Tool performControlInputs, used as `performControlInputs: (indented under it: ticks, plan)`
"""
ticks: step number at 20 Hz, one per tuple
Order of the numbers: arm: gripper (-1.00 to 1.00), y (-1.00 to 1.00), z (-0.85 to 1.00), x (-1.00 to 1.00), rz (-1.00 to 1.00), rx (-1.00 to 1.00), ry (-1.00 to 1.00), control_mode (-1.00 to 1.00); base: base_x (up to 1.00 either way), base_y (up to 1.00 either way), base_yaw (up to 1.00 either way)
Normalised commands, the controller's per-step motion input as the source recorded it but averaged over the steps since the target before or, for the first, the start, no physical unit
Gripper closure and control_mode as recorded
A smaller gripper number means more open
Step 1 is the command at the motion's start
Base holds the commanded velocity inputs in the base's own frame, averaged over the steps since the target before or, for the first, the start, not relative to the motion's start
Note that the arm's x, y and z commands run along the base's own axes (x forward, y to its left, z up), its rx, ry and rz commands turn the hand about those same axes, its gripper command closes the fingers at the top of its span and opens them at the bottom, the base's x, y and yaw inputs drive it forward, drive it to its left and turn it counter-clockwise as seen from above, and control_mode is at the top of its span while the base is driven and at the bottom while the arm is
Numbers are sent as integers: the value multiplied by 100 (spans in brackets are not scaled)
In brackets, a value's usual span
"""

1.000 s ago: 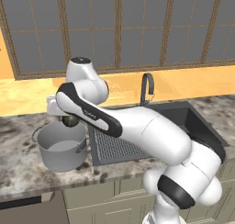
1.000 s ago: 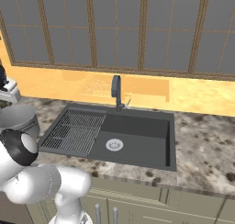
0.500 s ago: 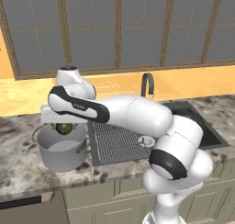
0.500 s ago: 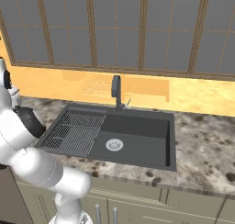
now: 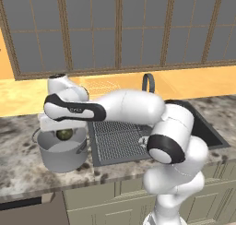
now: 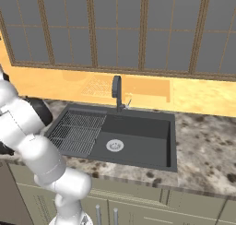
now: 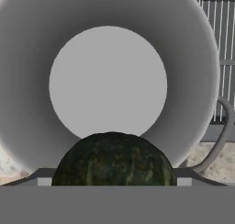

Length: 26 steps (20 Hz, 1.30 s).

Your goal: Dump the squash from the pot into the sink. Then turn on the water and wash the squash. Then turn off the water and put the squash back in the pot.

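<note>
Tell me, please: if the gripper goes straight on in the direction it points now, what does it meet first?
Going by the hand view, the gripper holds the squash between its fingers and points down into the pot. The squash's underside would probably meet the pot's bare bottom first; the depth is hard to judge.

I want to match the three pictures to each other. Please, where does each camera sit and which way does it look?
Left base view: behind the arm on its left, looking forward and down at the pot, squash and sink; the white arm crosses from lower right.
Right base view: behind on the right, looking at the sink and faucet; the arm rises at lower left.
Hand view: on the hand, looking straight down into the pot past the squash.
Both base views share the sink; left base and hand views share pot and squash.
</note>
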Motion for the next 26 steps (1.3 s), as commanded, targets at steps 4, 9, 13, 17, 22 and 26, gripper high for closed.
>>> performControlInputs:
  ticks: [4,9,13,17,22,26]
  plan:
    - [100,0,-32,13,0,-10,5,-100,0,0,0]
    - [100,0,-33,14,0,-7,4,-100,0,0,0]
    - [100,0,-36,7,0,-7,5,-100,0,0,0]
    - [100,0,-29,6,0,-6,3,-100,0,0,0]
    - [100,0,-19,9,0,-3,1,-100,0,0,0]
    - [100,0,-14,12,0,-1,0,-100,0,0,0]
